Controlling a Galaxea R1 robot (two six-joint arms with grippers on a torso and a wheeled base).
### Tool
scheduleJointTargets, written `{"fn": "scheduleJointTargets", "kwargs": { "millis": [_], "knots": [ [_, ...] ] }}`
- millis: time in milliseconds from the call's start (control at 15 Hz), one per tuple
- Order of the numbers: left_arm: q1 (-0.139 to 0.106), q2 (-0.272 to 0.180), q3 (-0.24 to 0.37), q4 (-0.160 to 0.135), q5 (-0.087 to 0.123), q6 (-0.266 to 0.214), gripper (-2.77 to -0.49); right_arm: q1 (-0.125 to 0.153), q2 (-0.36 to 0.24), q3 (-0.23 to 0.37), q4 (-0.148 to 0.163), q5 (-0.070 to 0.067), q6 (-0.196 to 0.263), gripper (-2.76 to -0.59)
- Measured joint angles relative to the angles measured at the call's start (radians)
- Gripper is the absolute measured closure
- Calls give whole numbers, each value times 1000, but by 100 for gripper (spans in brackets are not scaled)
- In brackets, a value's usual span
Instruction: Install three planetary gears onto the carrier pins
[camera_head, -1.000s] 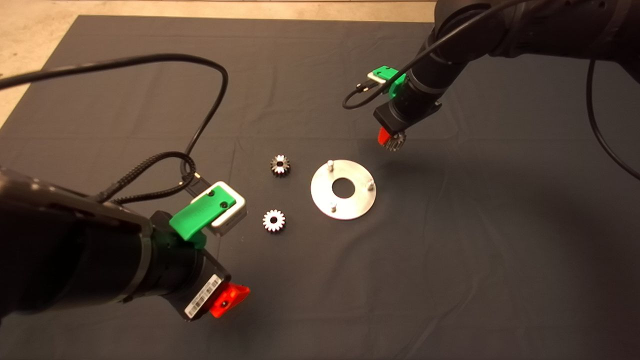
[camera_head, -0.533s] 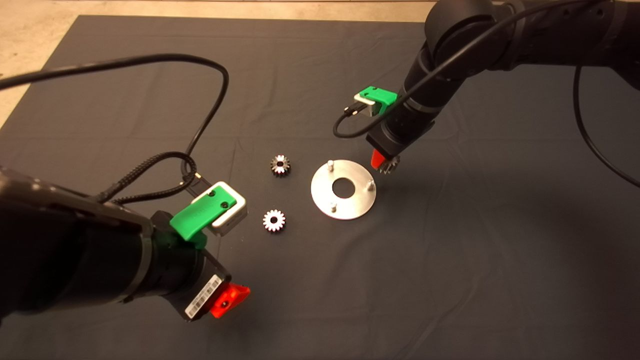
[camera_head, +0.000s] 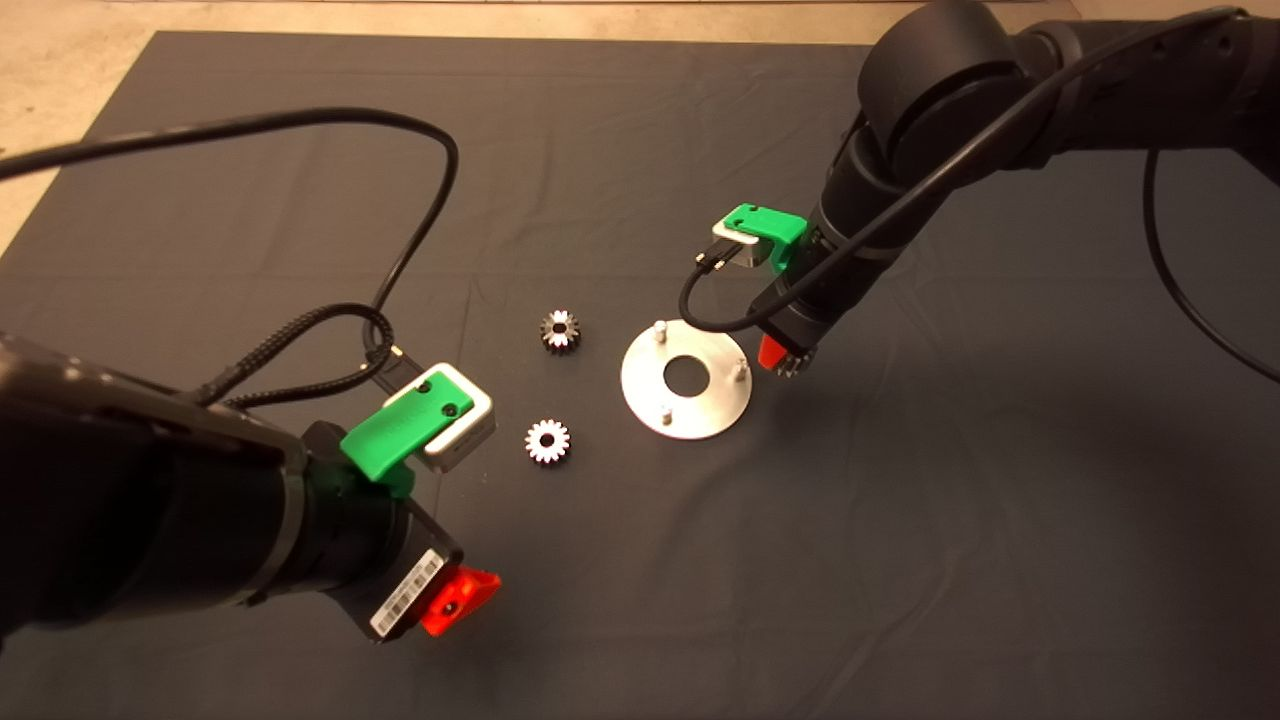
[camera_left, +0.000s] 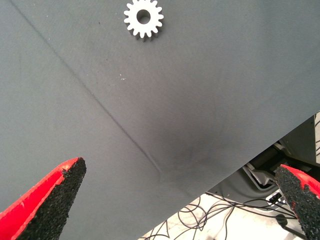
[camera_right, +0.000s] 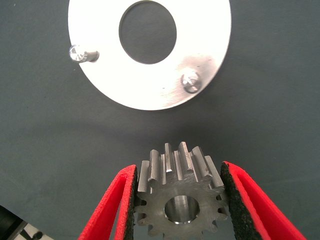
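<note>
My right gripper (camera_head: 782, 360) hangs just beyond the right rim of the round silver carrier disc (camera_head: 700, 405), shut on one planetary gear (camera_right: 179, 197), which sits between the black pads with its bore visible. Three carrier pins stand bare on the disc: the far one (camera_head: 660, 329), the right one (camera_head: 740, 369) closest to the held gear, and the near one (camera_head: 665, 411). Two more gears lie flat on the mat left of the disc, one farther back (camera_head: 560, 330) and one nearer (camera_head: 548, 441). My left gripper (camera_head: 455, 598) waits open at the lower left, with the nearer gear (camera_left: 143, 18) ahead of it.
Black cables loop over the mat's left half (camera_head: 400, 260). The mat's near edge (camera_left: 240, 170) shows in the left wrist view, with floor cables beyond it. Bare floor lies past the mat's far edge (camera_head: 300, 15).
My right gripper has carried its gear level toward the disc, from behind the disc's right side to just beside the right pin. The left arm has not moved.
</note>
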Motion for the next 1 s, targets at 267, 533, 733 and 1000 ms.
{"fn": "scheduleJointTargets", "kwargs": {
  "millis": [267, 533, 733, 1000],
  "knots": [
    [0, 0, 0, 0, 0, 0, -277, -39, 0, 19, -30, 6, 0, -105],
    [0, 0, 0, 0, 0, 0, -277, -81, 8, 20, -144, 13, 0, -104],
    [0, 0, 0, 0, 0, 0, -277, -83, 13, 12, -150, 22, 0, -105],
    [0, 0, 0, 0, 0, 0, -277, -83, 14, 11, -172, 24, 0, -104]
  ]
}}
